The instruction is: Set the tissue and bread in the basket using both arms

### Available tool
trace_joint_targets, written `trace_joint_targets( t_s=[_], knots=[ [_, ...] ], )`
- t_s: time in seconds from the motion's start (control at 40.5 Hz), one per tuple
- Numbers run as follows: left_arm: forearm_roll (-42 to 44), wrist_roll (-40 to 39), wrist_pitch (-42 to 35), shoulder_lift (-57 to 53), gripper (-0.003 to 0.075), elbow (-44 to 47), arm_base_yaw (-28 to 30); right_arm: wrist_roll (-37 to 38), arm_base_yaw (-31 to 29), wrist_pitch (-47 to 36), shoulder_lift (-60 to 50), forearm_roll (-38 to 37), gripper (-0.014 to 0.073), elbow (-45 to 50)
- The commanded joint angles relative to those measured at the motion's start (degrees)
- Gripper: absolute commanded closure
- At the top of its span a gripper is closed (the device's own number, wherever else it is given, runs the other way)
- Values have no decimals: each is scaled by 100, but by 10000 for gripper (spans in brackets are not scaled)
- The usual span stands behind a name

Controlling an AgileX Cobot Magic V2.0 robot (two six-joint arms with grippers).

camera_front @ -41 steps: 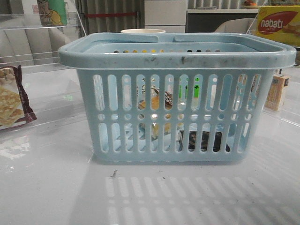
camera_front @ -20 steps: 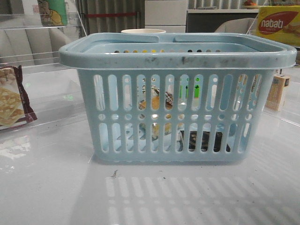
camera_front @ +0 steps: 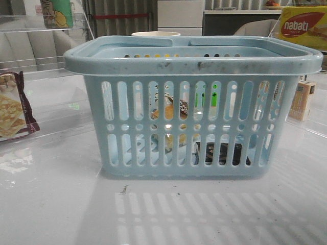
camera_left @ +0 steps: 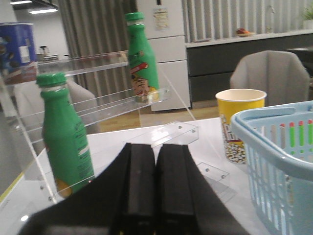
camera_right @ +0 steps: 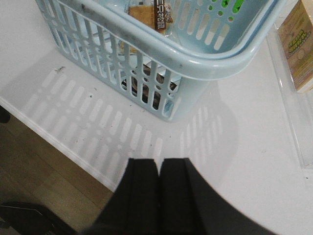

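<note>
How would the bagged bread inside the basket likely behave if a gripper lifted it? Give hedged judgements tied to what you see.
The bread sits in a clear plastic bag, so it would probably feel slippery and crinkle. It leans inside the basket, suggesting it is light and squashable. A firm pinch might dent it.

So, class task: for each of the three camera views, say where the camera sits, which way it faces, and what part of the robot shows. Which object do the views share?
Front view: low at table level, facing forward at the basket; no robot part shows.
Left wrist view: on the left arm, beside the basket, facing green bottles and a yellow cup; left gripper shut.
Right wrist view: on the right arm, raised, looking down at the basket corner holding the bread; right gripper shut.
All three share the basket.
</note>
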Motion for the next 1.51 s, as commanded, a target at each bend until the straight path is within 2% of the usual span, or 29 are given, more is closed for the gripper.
trace_joint_targets(
  t_s=[0.0, 0.247, 0.543, 1.481],
  knots=[
    [-334, -61, -663, -219, 630, 267, 236, -24, -2, -368, 24, -54, 527, -155],
    [-399, -61, -672, -645, 630, 878, 382, -24, -2, -368, 24, -54, 527, -155],
    [-402, -61, -768, -644, 630, 1122, 382, -24, -2, -354, 24, -54, 527, -155],
    [129, -505, -679, -644, 630, 1133, 382, -24, -2, -354, 24, -54, 527, -155]
  ],
)
